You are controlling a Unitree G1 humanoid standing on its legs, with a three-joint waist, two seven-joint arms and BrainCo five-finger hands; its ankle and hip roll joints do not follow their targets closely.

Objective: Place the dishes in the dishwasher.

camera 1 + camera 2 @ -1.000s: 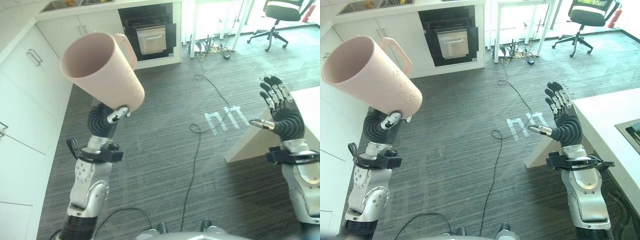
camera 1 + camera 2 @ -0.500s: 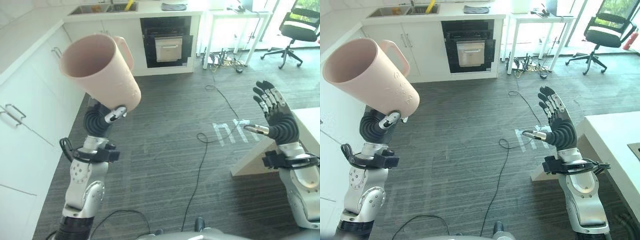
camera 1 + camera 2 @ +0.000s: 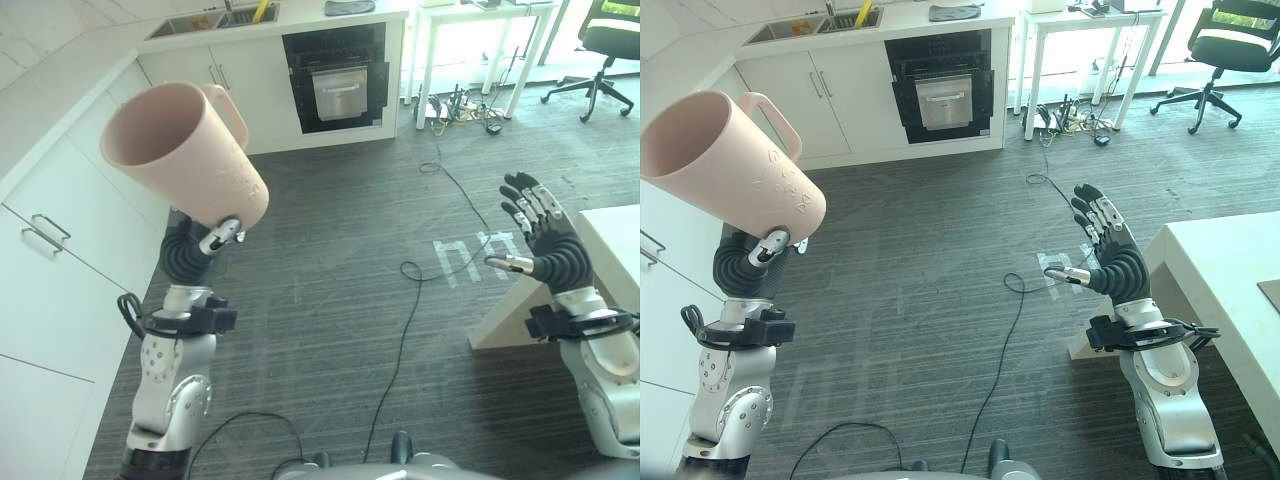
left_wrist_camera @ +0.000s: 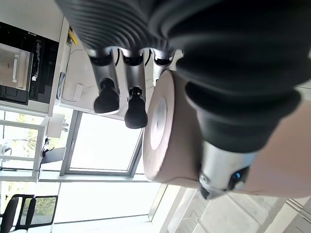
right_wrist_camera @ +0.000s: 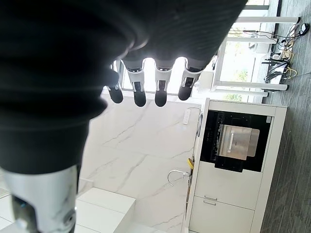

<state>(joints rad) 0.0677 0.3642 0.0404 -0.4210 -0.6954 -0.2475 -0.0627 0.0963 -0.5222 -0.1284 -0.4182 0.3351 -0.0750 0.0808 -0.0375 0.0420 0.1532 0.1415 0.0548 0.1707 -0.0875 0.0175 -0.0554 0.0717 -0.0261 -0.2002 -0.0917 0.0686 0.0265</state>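
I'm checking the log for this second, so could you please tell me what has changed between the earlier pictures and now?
Mostly the camera has shifted: more of the white cabinets and sink counter now shows. The left hand still holds the pink mug raised and tilted, and the right hand stays open and empty, fingers up. Nothing was taken or let go.

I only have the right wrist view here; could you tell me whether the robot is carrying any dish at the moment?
Observer: Yes, the left hand holds a large pink mug, fingers curled round its base.
Operator: Is the mug upright?
Observer: No, it tilts, with its mouth up and toward the robot's left.
Operator: And my right hand?
Observer: The right hand is open and holds nothing, raised over the grey floor.
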